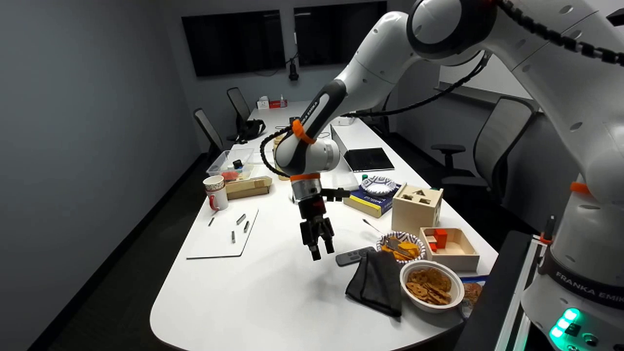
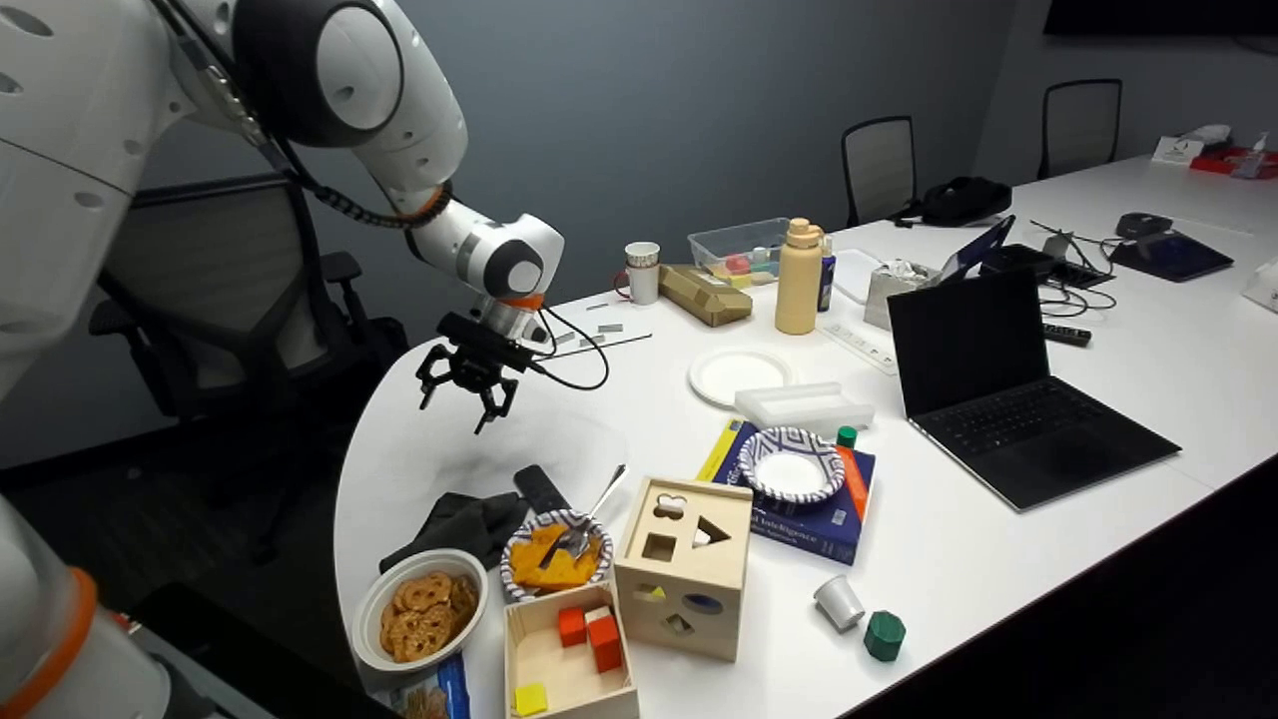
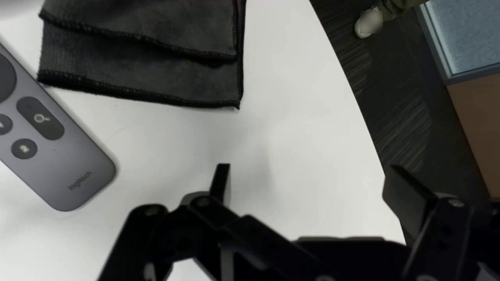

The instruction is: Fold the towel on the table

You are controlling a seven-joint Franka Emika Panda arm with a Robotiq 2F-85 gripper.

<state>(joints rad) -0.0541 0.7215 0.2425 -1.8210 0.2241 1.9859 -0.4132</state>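
Note:
The towel (image 1: pixel 374 285) is a dark grey cloth lying on the white table (image 1: pixel 234 302) between the remote and the pretzel bowl. It also shows in an exterior view (image 2: pixel 461 527), partly hidden behind the bowls. In the wrist view the towel (image 3: pixel 144 74) lies in layers, with an upper edge set back from the lower edge; its far part is cut off by the frame. My gripper (image 1: pixel 323 252) is open and empty above the table, apart from the towel. It also shows in an exterior view (image 2: pixel 454 417) and in the wrist view (image 3: pixel 308 168), fingers wide apart.
A grey remote (image 3: pixel 74 164) lies right beside the towel. The pretzel bowl (image 1: pixel 408 296) and a patterned bowl of orange chips (image 1: pixel 423 254) stand close by. A wooden tray (image 2: pixel 571 689) and shape-sorter box (image 2: pixel 689 559) stand near them. The table's rounded edge (image 3: pixel 353 95) is close.

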